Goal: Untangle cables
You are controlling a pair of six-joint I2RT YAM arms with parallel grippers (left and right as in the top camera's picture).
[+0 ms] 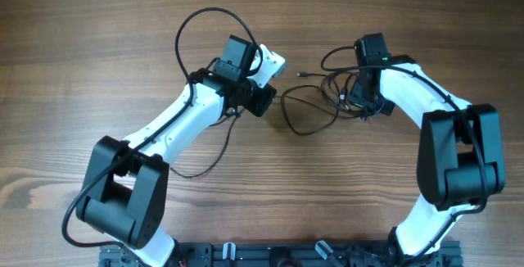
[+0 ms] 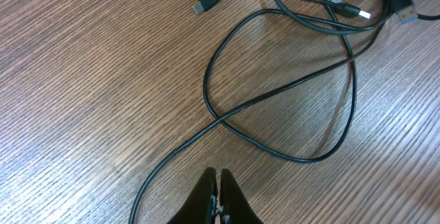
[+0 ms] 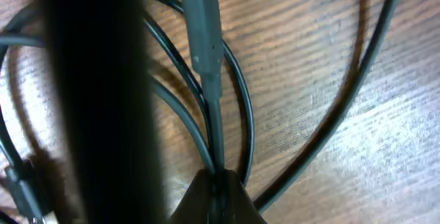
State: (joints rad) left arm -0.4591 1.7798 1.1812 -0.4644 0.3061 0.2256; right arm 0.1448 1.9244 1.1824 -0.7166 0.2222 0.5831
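You have the thin black cables [image 1: 340, 93] lying as a loose tangle on the brown wood-grain table [image 1: 82, 54], between your two arms and closer to the right one. From the overhead view, one wide loop spreads from the tangle toward the left arm, and a single strand with a small plug end reaches up and away from the bundle. Your left gripper [image 2: 216, 200] is closed, its dark fingertips pressed together with nothing between them. It hovers just short of the point where the big loop crosses over itself, and the nearest strand runs past just beside the tips without touching them. From that wrist camera you can also see a small dark flat plug [image 2: 205, 5] lying apart at the top and a blue-tipped plug [image 2: 407, 14] at the far right edge, next to the denser part of the tangle. Your right gripper [image 3: 216, 193] is clamped down over the tangle, and a strand ending in a long dark moulded plug [image 3: 203, 25] runs straight into its pinched fingertips. Two more strands curve close alongside that one. A broad, blurred dark band [image 3: 96, 100] crosses the left of that view, and you cannot tell what it is.
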